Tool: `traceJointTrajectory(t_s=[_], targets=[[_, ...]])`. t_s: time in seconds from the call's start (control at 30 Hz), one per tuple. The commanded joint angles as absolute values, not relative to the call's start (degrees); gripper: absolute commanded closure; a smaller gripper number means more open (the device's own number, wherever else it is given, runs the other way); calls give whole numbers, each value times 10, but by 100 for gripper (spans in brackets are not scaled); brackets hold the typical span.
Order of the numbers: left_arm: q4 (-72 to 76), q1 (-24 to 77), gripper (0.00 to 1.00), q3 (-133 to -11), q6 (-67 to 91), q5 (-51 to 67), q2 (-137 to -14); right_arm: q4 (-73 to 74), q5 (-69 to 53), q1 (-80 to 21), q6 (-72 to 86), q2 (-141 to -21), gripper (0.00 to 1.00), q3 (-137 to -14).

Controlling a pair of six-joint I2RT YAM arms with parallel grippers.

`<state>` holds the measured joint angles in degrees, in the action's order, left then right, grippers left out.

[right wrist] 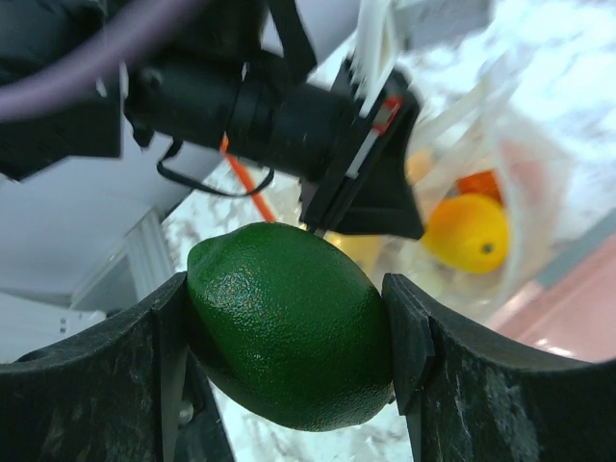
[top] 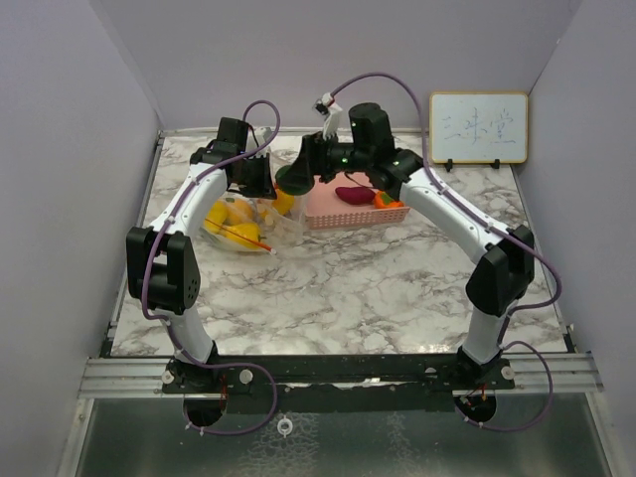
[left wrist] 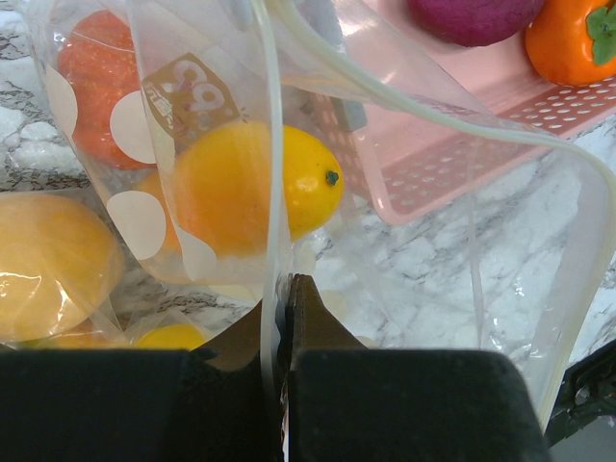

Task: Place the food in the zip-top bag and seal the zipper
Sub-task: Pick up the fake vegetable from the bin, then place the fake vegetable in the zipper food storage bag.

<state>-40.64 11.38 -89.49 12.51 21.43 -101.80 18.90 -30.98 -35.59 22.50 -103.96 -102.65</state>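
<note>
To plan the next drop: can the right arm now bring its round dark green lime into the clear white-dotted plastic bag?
Probably yes: the left jaws pinch the bag rim, its mouth looks open, and the lime in the right jaws hangs beside it; only the left wrist crowds the way.

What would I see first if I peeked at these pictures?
A shiny green lime squeezed between the right arm's jaws, right by the dotted zip-top bag. That bag's edge is pinched in the left arm's jaws, with a yellow lemon inside. A pink basket sits right beside it.
</note>
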Motion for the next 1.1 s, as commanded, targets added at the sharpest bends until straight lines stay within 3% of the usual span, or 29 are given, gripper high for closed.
traceJointTrajectory(t_s=[0.0,0.1,0.2,0.27,0.3,0.33,0.53,0.73,0.9,1.07], targets=[[-409,116,100,-910,123,211,-997,148,-338,-364,275,-1087,58,-1001],[-408,116,100,-904,126,212,-990,166,-305,-364,273,-1114,55,-1021],[-407,116,100,-898,127,212,-986,193,-245,-364,268,-1123,45,-1030],[-405,116,100,-891,127,211,-981,207,-209,-364,256,-1123,25,-1033],[-403,116,100,-887,129,211,-979,215,-200,-364,249,-1125,7,-1039],[-401,116,100,-885,131,210,-978,222,-198,-364,241,-1127,1,-1045],[-400,116,100,-886,131,214,-987,209,-186,-364,228,-1092,0,-1043],[-404,116,100,-894,126,215,-994,216,-40,-344,221,-1041,0,-1025],[-404,116,100,-896,122,218,-994,279,-6,-277,222,-1083,0,-1035],[-410,116,100,-901,116,220,-998,280,-7,-252,117,-1165,0,-1035]])
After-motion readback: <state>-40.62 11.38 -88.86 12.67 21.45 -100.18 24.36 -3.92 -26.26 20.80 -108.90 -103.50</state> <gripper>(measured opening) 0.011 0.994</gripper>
